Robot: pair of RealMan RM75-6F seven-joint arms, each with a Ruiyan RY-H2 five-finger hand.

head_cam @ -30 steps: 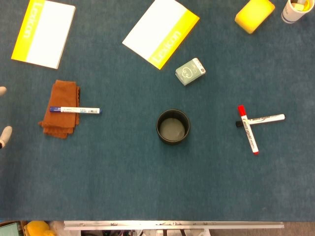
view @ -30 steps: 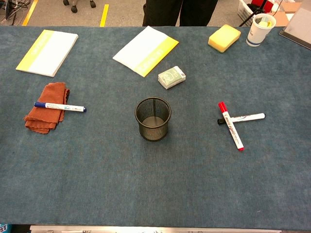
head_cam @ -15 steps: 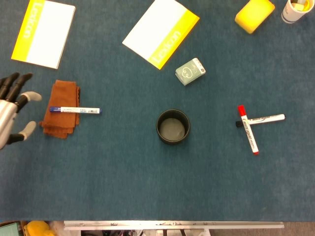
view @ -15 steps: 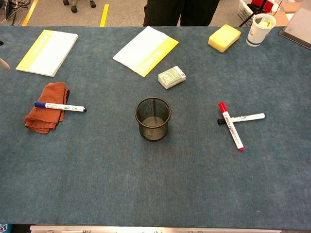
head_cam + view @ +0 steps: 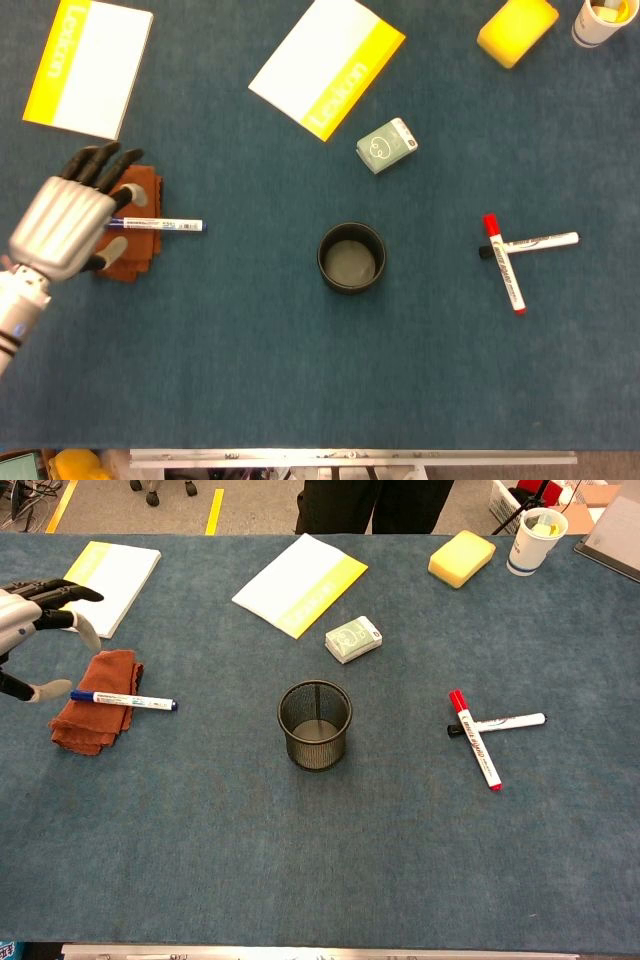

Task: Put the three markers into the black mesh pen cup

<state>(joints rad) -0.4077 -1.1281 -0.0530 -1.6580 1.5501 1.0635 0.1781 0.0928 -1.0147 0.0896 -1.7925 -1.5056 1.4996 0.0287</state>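
Blue felt table (image 5: pixel 250 350), round mesh cup (image 5: pixel 351 257)

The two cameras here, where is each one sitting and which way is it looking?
Head view: high above the table, looking straight down; you see into the pen cup. The left hand shows, fingers spread above the blue marker on the brown cloth.
Chest view: lower, at the table's near edge, looking forward and down across it to the floor beyond; only the left hand at its left edge.
Both share the cup, cloth, all three markers, including the crossed red marker and black marker, and that hand.
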